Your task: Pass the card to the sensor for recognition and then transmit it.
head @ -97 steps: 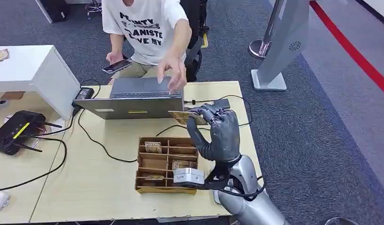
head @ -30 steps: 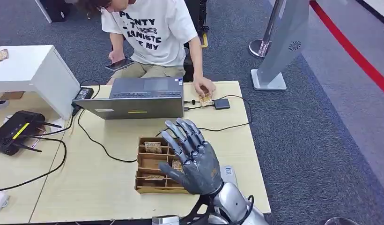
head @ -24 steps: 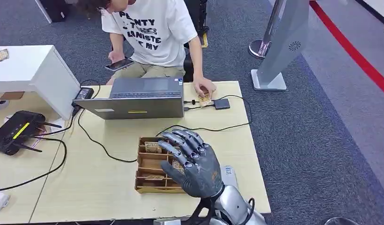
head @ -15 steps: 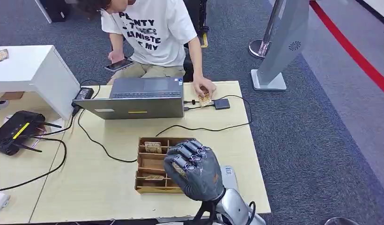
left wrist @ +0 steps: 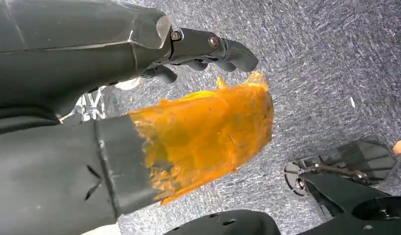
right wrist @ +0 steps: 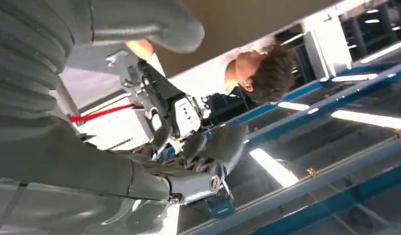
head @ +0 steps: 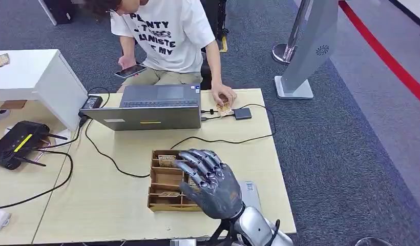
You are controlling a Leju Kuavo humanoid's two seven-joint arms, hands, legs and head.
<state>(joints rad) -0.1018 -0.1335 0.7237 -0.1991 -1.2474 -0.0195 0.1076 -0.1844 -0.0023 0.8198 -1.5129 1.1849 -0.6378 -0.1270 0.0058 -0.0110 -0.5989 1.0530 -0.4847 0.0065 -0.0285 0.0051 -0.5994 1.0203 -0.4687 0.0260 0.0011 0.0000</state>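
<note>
One wooden compartment tray [head: 158,183] holds several cards [head: 167,161]. The right hand [head: 210,182] hovers above it, fingers spread, holding nothing. The left hand [left wrist: 66,73] hangs, fingers open, empty.

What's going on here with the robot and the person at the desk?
The robot's right hand hovers over a wooden sorting box of cards on the table, holding nothing, fingers partly curled. Across the table, a seated person presses a card down beside a small black reader, next to a laptop. The robot's left hand hangs over the carpet.
</note>
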